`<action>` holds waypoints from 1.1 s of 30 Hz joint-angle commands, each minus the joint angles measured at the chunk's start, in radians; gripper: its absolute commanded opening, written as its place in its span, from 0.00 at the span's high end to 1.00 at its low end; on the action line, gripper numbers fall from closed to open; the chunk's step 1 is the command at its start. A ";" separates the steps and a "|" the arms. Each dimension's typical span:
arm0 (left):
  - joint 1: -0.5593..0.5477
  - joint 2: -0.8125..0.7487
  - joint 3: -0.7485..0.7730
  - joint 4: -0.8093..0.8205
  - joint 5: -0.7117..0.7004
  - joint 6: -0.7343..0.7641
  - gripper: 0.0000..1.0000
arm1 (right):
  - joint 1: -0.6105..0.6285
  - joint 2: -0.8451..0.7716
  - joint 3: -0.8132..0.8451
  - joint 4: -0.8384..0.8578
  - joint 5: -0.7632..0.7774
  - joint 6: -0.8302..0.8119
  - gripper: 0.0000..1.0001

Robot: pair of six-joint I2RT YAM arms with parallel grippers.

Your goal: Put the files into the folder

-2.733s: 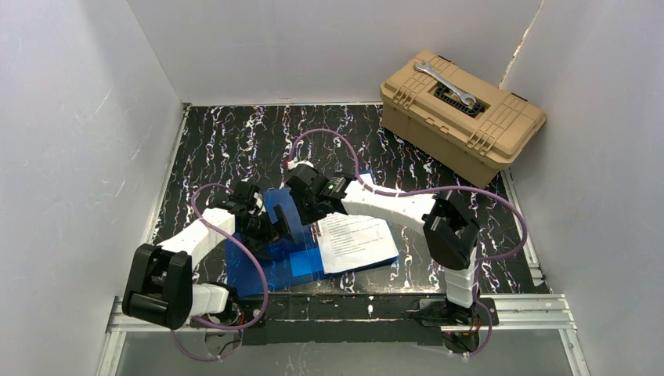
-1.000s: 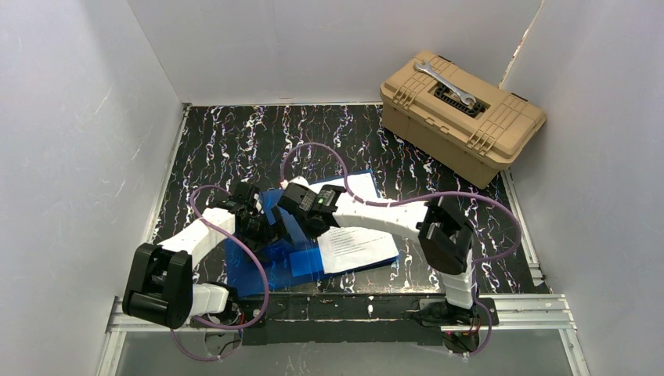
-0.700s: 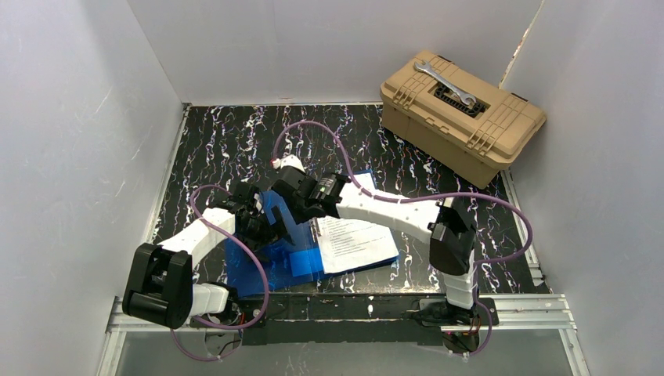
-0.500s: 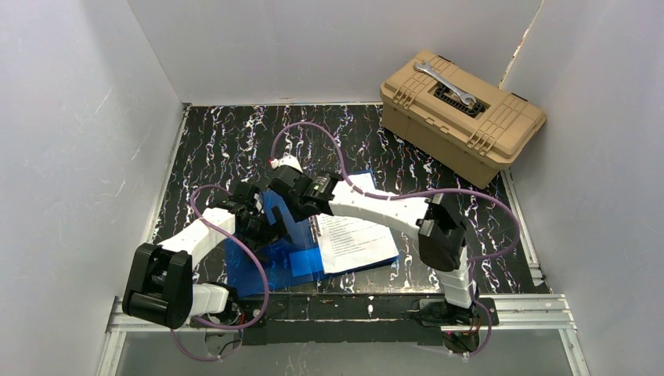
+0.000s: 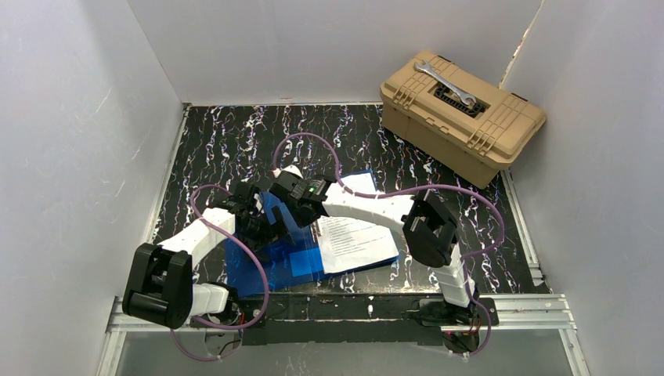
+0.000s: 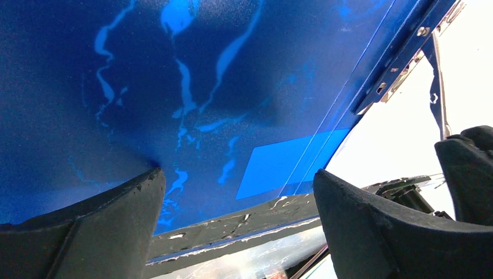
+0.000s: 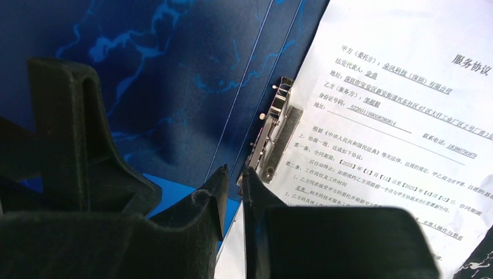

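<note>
The blue folder (image 5: 262,270) lies open near the table's front edge, with its left cover (image 6: 174,87) lying flat. My left gripper (image 5: 262,223) is open wide above that cover (image 5: 280,213), and one finger (image 6: 116,221) touches it. The files (image 5: 356,239), white sheets with black text (image 7: 401,116), lie on the folder's right half. My right gripper (image 5: 291,202) hovers over the spine, just short of the metal clip (image 7: 273,136). A narrow slit shows between its tips (image 7: 235,171), and I see nothing in it.
A tan toolbox (image 5: 462,117) with a wrench (image 5: 446,84) on its lid stands at the back right. White walls close in the dark marbled table (image 5: 235,141) on the left, back and right. Purple cables loop above both arms.
My right gripper has moved slightly down over the folder's spine, and its elbow has swung left. The left arm and the left cover stay as they were.
</note>
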 commanded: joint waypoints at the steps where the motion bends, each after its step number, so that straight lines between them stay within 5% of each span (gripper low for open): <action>1: 0.003 0.001 0.005 -0.009 0.005 0.012 0.02 | 0.003 -0.023 -0.020 -0.016 -0.022 -0.010 0.77; 18: 0.003 -0.006 0.002 -0.007 0.007 -0.007 0.02 | 0.006 -0.064 -0.132 -0.022 -0.054 -0.007 0.99; 33: 0.003 0.015 -0.013 0.017 0.001 -0.030 0.02 | 0.056 -0.074 -0.325 0.010 -0.025 0.026 0.99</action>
